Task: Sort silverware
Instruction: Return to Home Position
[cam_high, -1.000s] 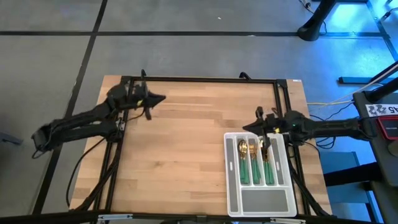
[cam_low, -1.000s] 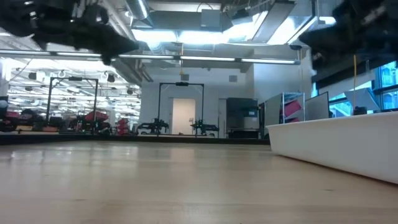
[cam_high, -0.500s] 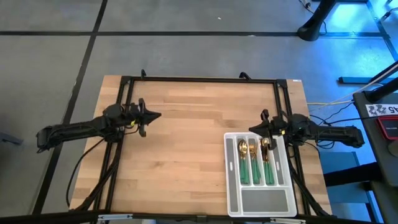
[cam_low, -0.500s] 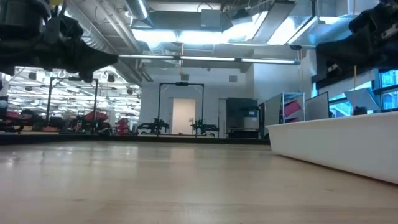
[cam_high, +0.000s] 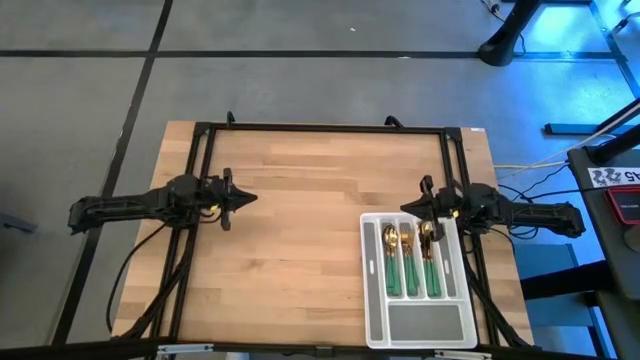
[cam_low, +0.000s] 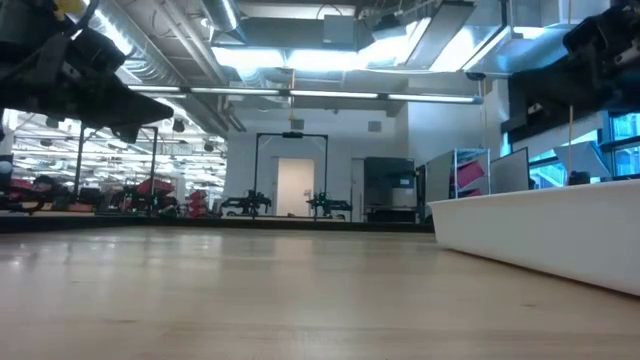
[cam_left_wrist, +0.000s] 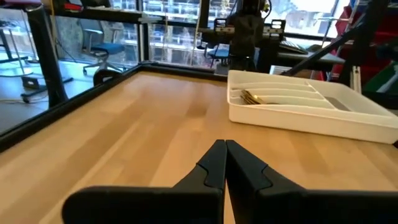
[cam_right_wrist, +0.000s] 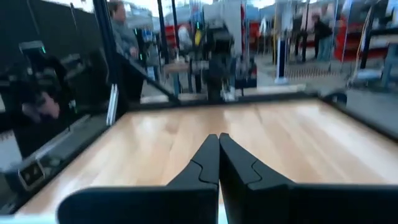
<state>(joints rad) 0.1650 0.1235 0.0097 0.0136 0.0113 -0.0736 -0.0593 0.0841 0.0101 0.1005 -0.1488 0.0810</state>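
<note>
The silverware (cam_high: 411, 257) lies in the pale grey divided tray (cam_high: 416, 325) near the table's right edge, gold heads toward the far side, green handles toward the near side. The left wrist view shows gold heads (cam_left_wrist: 252, 98) in the tray (cam_left_wrist: 305, 112). My left gripper (cam_high: 252, 197) is shut and empty over the table's left part, level, pointing right; its tips (cam_left_wrist: 224, 144) meet. My right gripper (cam_high: 405, 208) is shut and empty just past the tray's far end, pointing left; its fingertips (cam_right_wrist: 218, 137) meet.
A black frame (cam_high: 320, 127) runs around the tabletop. The bare wooden top (cam_high: 290, 230) spreads between the two arms. In the low view the tray's white wall (cam_low: 540, 235) stands at the right. People (cam_right_wrist: 121, 34) stand in the room beyond the table.
My left arm has drawn back toward the table's left edge and swung toward the near side, its gripper now level and pointing right. My right arm pulled back a little toward the right edge in the first half second, then stayed still. The silverware has not moved.
</note>
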